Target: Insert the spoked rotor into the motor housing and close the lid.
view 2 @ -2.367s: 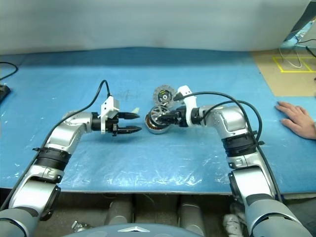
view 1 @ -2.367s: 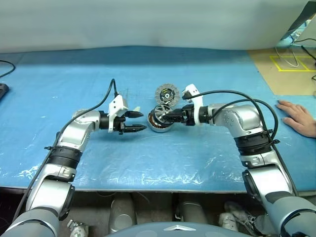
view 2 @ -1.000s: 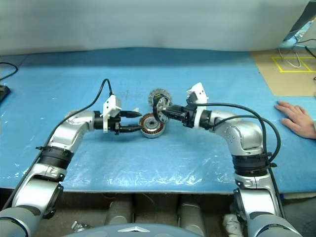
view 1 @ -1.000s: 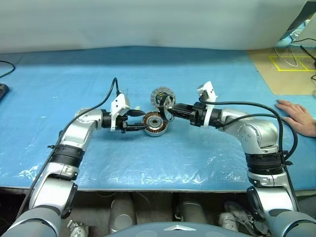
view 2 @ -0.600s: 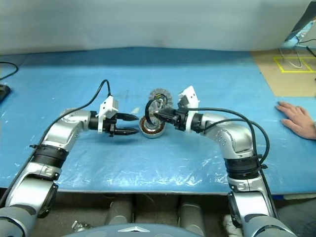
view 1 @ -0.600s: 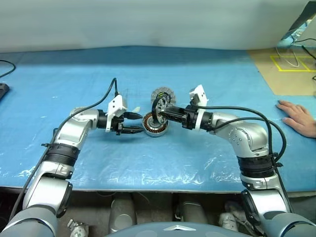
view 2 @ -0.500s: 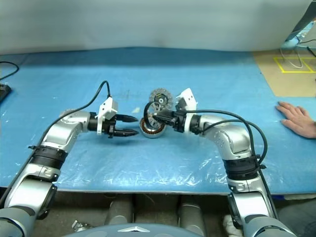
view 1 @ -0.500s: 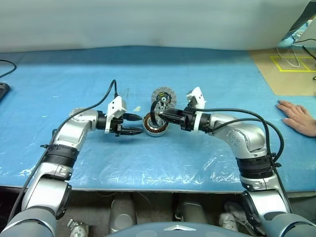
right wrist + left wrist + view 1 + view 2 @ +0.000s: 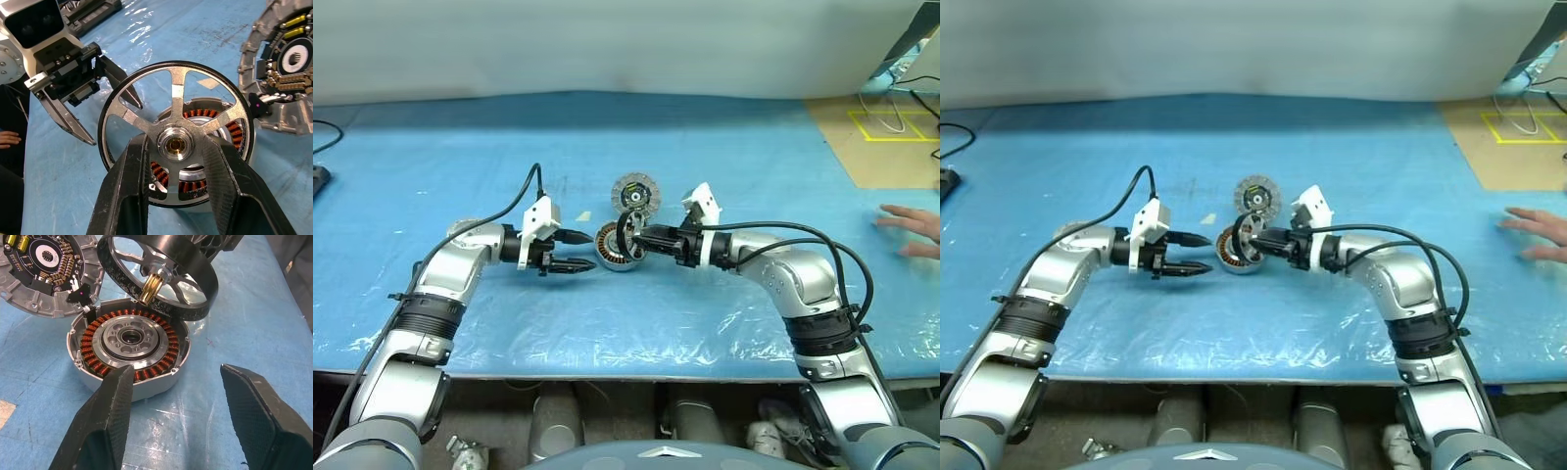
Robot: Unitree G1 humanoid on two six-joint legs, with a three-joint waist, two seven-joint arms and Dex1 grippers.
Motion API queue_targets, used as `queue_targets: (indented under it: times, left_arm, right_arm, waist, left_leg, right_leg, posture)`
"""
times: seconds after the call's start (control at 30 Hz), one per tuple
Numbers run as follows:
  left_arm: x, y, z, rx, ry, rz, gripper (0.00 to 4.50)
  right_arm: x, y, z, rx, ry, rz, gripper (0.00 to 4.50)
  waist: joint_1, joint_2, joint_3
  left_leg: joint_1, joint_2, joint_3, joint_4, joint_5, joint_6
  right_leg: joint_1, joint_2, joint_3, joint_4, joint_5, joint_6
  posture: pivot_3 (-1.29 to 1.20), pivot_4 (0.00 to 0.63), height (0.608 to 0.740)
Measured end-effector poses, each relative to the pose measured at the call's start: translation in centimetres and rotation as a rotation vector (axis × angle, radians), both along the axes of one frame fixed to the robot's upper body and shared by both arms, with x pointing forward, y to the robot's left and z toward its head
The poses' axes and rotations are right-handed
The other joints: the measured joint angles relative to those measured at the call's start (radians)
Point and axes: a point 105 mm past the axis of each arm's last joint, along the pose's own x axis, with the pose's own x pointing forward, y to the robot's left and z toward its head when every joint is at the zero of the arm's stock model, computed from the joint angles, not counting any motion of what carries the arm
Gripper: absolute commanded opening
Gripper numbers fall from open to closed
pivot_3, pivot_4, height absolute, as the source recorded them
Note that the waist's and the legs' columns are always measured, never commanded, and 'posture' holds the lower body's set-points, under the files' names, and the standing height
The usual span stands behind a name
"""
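While the right gripper [image 9: 173, 169] is pinching the spoked rotor [image 9: 174, 132] by its hub, tilted on edge above the motor housing [image 9: 128, 348] near the centre of the head view, the left gripper [image 9: 178, 399] is standing wide and empty just left of the housing. Stiff, smooth metal is likely making the rotor slip-prone, so the hub grip looks sound. Open blue mat [image 9: 636, 323] is lying below, while the lid [image 9: 636, 192] is crowding the housing's upper side.

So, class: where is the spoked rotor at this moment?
In the left eye view the spoked rotor is on edge in the right pincer, just above the motor housing, with the lid behind it.
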Motion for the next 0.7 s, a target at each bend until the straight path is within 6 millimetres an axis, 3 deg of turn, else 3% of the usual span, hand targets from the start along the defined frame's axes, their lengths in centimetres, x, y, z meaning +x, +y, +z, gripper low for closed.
queue_targets:
  times: [0.47, 0.7]
  left_arm:
    - [0.1, 0.0, 0.0, 0.003, -0.012, 0.002, 2.97]
    - [0.1, 0.1, 0.0, 0.005, -0.014, 0.005, 2.97]
  right_arm:
    - [0.8, -0.2, -0.5, -0.065, -0.053, 0.000, 1.32]
    - [0.5, 0.0, -0.8, -0.098, -0.077, 0.034, 3.46]
  waist:
    - [0.000, 0.000, 0.000]
    - [0.000, 0.000, 0.000]
  left_leg:
    - [0.000, 0.000, 0.000, 0.000, 0.000, 0.000]
    - [0.000, 0.000, 0.000, 0.001, 0.000, 0.000]
  right_leg:
    - [0.000, 0.000, 0.000, 0.000, 0.000, 0.000]
    - [0.000, 0.000, 0.000, 0.000, 0.000, 0.000]
  posture:
    - [0.00, 0.150, 0.740]
    - [0.00, 0.150, 0.740]
